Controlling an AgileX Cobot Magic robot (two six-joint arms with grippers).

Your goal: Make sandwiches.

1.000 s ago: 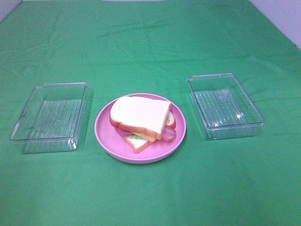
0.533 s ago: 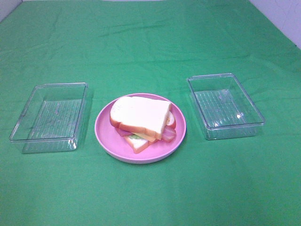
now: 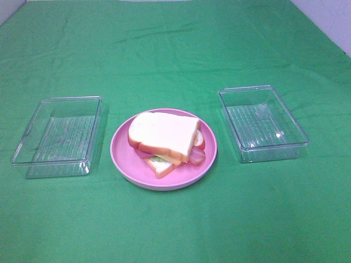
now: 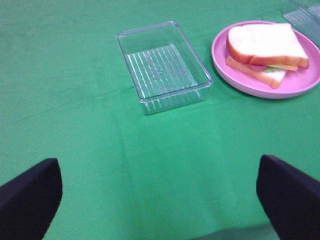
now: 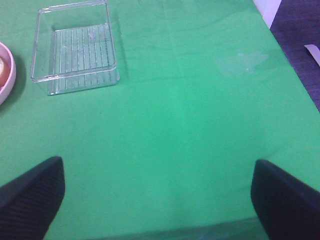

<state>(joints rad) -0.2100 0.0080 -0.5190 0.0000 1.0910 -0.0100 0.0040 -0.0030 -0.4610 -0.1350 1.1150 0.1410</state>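
Grippers, left gripper (image 4: 159, 200) and right gripper (image 5: 157, 200), hover wide apart above cloth (image 3: 175, 49).

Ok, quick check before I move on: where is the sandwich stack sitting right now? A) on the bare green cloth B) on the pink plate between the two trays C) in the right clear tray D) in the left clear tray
B: the sandwich stack lies on the pink plate, and both the left tray and the right tray hold nothing.
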